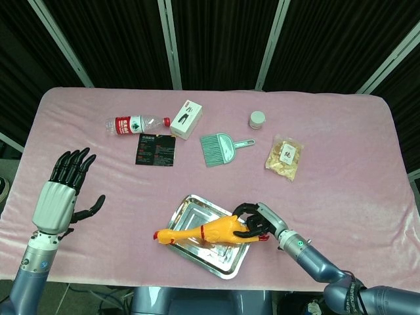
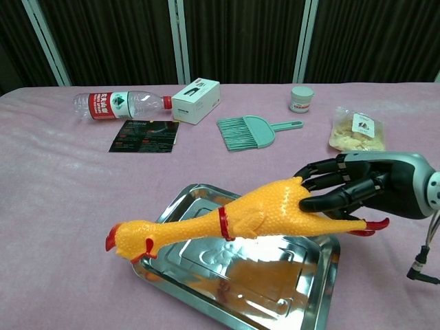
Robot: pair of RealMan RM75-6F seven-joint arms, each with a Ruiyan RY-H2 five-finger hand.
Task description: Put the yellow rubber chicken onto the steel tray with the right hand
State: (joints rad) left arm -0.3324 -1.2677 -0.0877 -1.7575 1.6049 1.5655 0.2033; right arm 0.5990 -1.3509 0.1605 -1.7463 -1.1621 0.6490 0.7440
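The yellow rubber chicken (image 1: 209,231) (image 2: 234,220), with a red collar and red comb, lies stretched out above the steel tray (image 1: 187,213) (image 2: 302,299), its head past the tray's left edge. My right hand (image 1: 257,220) (image 2: 357,185) grips the chicken's rear end near its red feet, at the tray's right side. Whether the body touches the tray I cannot tell. My left hand (image 1: 62,193) is held up over the table's left side, fingers spread, holding nothing.
At the back lie a plastic bottle (image 1: 136,123), a white box (image 1: 186,119), a black booklet (image 1: 155,149), a teal dustpan brush (image 1: 220,147), a small jar (image 1: 257,119) and a snack bag (image 1: 285,157). The pink cloth ends a little nearer to me than the tray's near edge.
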